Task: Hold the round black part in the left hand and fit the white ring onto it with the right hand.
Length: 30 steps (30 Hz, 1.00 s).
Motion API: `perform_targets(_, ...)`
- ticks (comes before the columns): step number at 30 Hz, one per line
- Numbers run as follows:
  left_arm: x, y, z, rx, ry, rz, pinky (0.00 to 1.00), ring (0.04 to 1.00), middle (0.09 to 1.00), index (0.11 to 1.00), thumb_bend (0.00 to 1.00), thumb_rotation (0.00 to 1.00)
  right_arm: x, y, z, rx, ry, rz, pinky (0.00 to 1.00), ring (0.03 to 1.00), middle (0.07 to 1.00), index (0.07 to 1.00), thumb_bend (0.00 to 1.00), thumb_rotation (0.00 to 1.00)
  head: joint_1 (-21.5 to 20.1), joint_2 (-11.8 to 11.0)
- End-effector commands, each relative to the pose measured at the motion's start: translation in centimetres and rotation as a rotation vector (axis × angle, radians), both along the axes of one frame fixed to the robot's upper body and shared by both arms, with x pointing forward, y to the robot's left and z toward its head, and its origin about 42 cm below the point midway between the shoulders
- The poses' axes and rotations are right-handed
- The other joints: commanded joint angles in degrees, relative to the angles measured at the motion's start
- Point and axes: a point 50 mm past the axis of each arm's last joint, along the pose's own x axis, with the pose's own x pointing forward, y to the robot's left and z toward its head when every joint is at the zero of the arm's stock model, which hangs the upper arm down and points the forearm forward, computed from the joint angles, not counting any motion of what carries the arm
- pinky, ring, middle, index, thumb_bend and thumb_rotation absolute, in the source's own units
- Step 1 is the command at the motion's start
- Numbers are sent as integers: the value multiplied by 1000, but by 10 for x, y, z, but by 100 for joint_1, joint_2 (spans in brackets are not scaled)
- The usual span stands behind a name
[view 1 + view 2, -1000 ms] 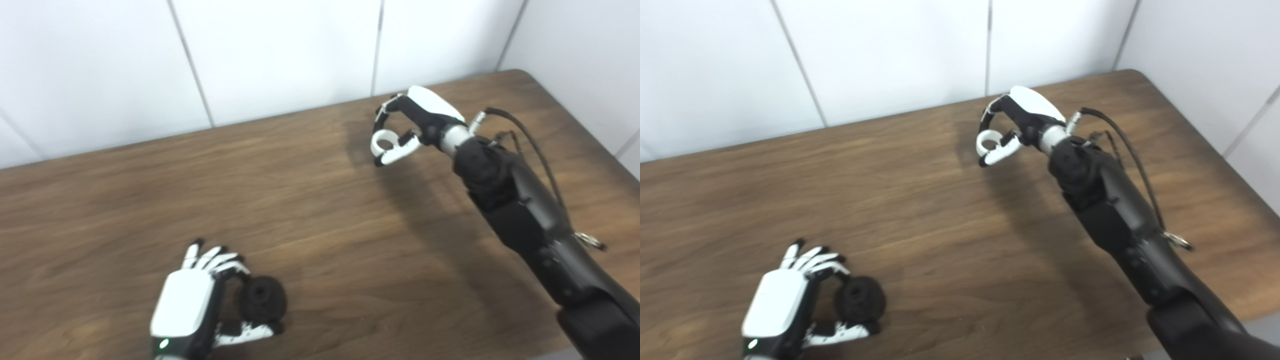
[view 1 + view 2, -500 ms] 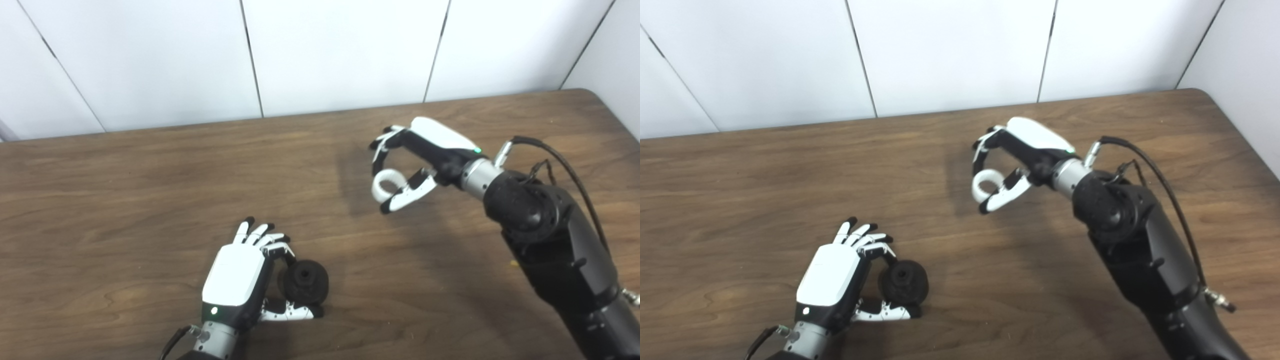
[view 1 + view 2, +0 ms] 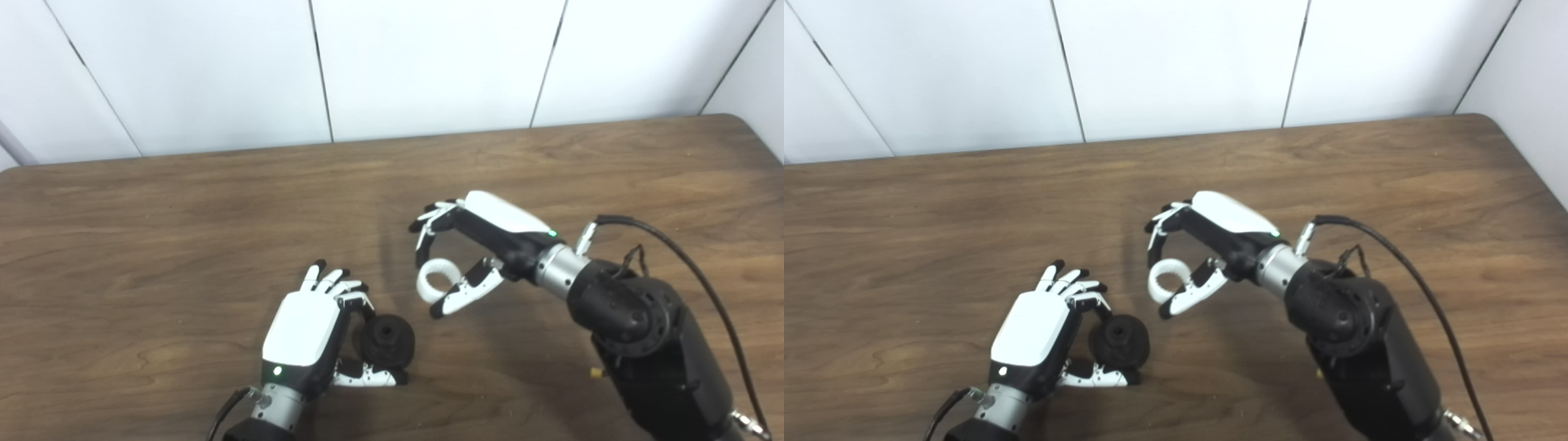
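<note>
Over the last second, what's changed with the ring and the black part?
The right hand, shut on the ring, has carried it from the far side of the table in toward the black part; ring and part are not yet touching. The left hand stays closed on the part. The camera also shifted.

Black part (image 3: pixel 386 339): round, chunky, matte black, with a little hole in the middle facing up at you. It's low at the wooden table, pinched in your left hand (image 3: pixel 306 334); looks like it's touching the wood, hard to say.

White ring (image 3: pixel 433 279): small, ridged inside, standing on edge, pinched in your right hand (image 3: pixel 484 245), up and right of the black part, not touching it.
</note>
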Motion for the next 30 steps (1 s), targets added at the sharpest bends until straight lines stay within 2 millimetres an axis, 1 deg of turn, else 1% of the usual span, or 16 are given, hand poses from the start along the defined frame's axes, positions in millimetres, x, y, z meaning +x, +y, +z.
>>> perform_targets(1,2,-5,-2,14,15,-14,1000,892,777,484,525,60,-5,7,15,28,-55,28,1000,943,819,483,523,132,29,22)
perform_targets(5,3,-7,-2,18,15,-14,1000,892,778,484,525,60,-11,16,12,31,-39,56,1000,954,826,482,524,133,71,45)
perform_targets(13,3,-11,0,27,18,-14,1000,898,781,484,525,60,-17,28,5,36,-12,80,1000,955,829,482,523,132,186,106)
perform_targets(30,4,-18,4,18,20,-9,1000,901,777,484,525,60,-15,32,-7,43,17,85,1000,957,832,483,523,131,301,167)
